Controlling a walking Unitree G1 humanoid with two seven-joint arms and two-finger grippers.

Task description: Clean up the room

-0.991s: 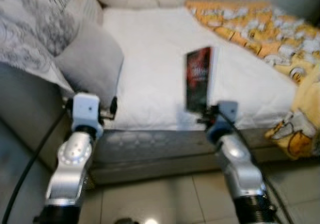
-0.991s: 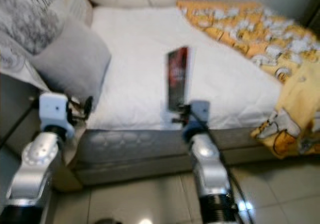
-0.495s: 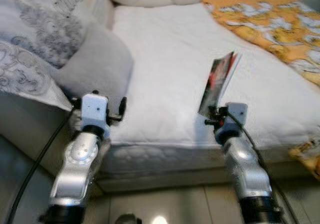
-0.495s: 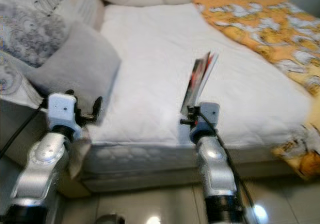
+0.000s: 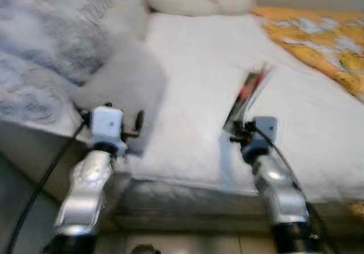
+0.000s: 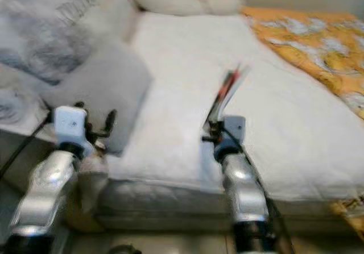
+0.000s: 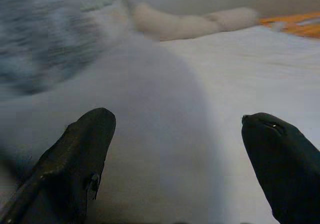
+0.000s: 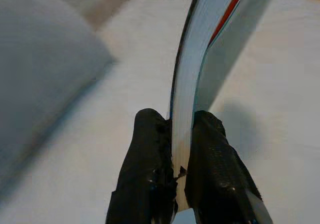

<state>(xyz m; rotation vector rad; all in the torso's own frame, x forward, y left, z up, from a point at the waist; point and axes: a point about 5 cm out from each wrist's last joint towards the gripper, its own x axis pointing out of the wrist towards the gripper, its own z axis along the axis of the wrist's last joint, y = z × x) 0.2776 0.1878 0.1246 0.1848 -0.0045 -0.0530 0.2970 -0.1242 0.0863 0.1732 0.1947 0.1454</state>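
My right gripper [image 5: 238, 130] is shut on the lower edge of a thin book [image 5: 245, 96] with a dark red cover, held up edge-on above the white mattress [image 5: 193, 78]. In the right wrist view both black fingers [image 8: 150, 184] pinch the book [image 8: 200, 63] by its pages. My left gripper [image 5: 138, 124] is open, held near the grey pillow [image 5: 128, 83] at the bed's left edge. The left wrist view has the two fingers [image 7: 75, 159] spread wide with the grey pillow [image 7: 145, 134] in front of them.
A patterned grey-white cushion [image 5: 51, 49] lies at the left. A cream braided pillow [image 5: 193, 1] sits at the head of the bed, and an orange patterned blanket [image 5: 318, 38] covers the right side. The mattress edge [image 5: 187, 200] is just below the arms.
The camera has moved closer and turned, so the whole scene shifted and blurred. The book now stands edge-on in the right gripper, its cover facing away. Both grippers keep their states.
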